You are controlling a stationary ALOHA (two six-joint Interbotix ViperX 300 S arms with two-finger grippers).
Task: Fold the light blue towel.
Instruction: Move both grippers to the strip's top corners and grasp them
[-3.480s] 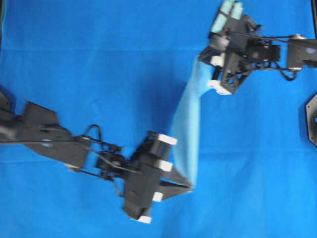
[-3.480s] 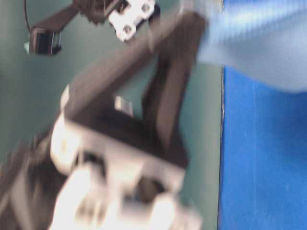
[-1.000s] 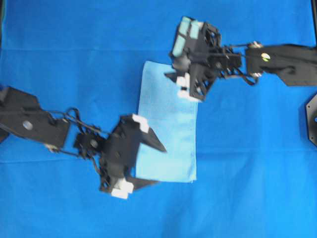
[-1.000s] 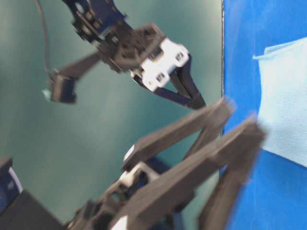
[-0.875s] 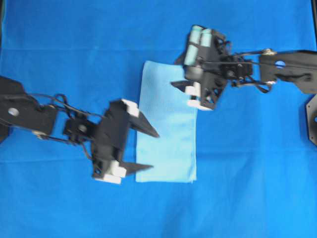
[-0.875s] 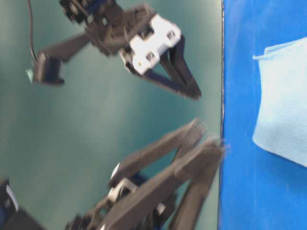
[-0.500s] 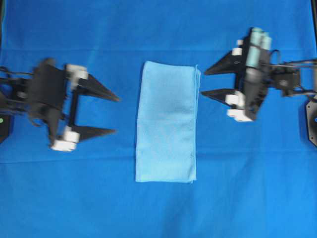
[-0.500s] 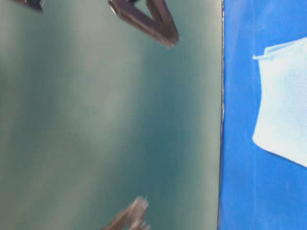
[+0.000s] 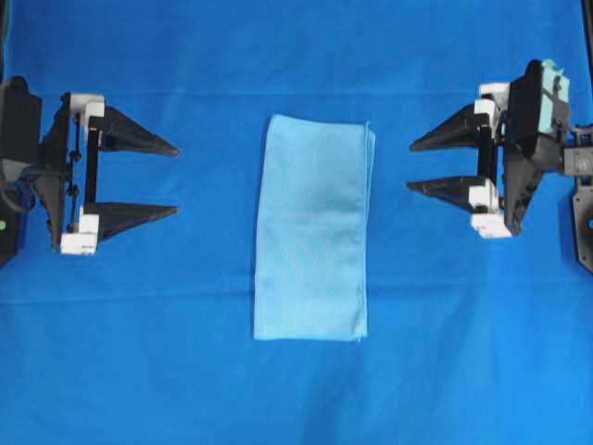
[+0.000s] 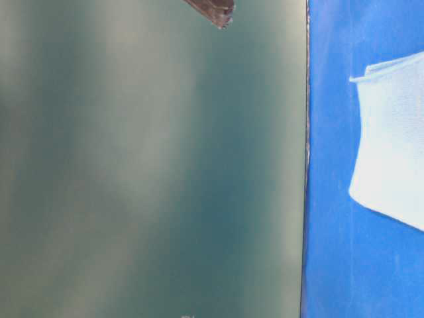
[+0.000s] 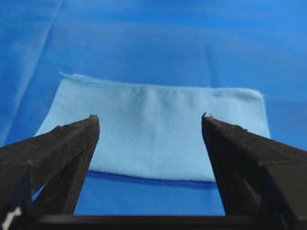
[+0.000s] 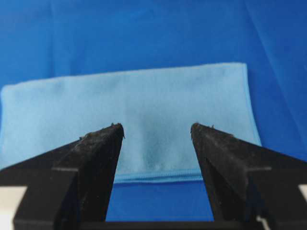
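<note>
One light blue towel [image 9: 312, 229] lies flat, folded into a long shape. Its long side runs up and down in the overhead view. Both the left gripper [image 9: 176, 179] and the right gripper [image 9: 410, 166] are wide apart, holding nothing.

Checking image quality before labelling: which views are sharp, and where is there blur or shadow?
Overhead: sharp, evenly lit, light blue towel crisp. Table-level: mostly a soft teal blur, towel washed pale. Left wrist: left claw fingers dark and soft, a thin shadow under the towel's near edge. Right wrist: towel hem sharp, right claw slightly soft.
</note>
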